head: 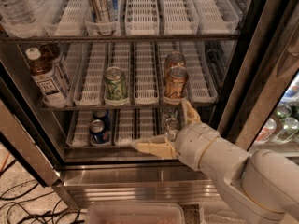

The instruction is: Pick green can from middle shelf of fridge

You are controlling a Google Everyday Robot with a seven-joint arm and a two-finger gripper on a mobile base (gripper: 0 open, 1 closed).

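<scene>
Two copper cans (pixel 175 80) stand right of the green can (pixel 115 84) on the middle shelf (pixel 145 105), a tea bottle (pixel 46 78) left. The gripper (pixel 161 125), spread wide and empty, sits below that shelf.

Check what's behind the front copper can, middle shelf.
A second copper can stands directly behind the front copper can; only its top shows, rest covered. The gripper, open, is at the lower shelf, below-right of the green can.
</scene>
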